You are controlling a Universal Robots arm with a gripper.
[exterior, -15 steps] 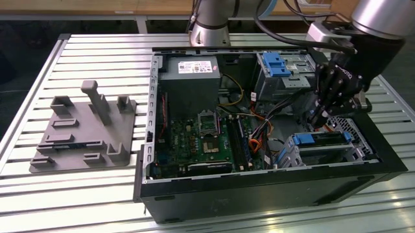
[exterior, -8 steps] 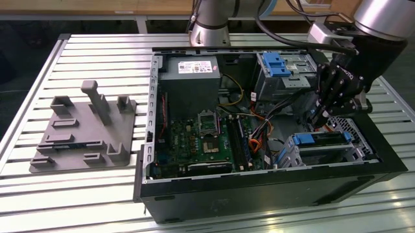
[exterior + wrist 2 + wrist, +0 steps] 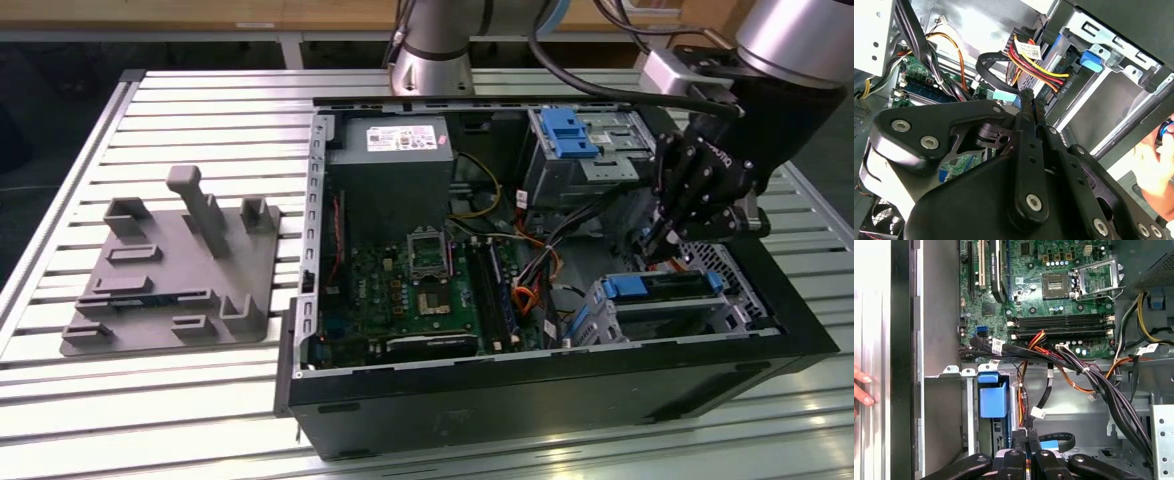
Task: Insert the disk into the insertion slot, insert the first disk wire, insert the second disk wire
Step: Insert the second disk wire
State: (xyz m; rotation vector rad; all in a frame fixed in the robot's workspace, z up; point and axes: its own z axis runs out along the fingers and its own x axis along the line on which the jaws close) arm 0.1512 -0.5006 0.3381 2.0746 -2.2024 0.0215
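Inside the open computer case, near its corner at the exterior view's right, the disk sat in the insertion slot, its blue carrier tab facing the motherboard. So the first step looked finished, and one of the wire steps seemed to be in hand. Just above that cage hung the end effector, its fingers pressed together in both wrist views, apparently pinching a small pale-blue connector on a flat black cable; I could not be certain of the grip. As a judgement, seating it would call for lining the plug squarely with the drive's port and pushing gently, clear of the red, yellow and black power bundle close by. A person's fingers were just beyond the case's outer edge.
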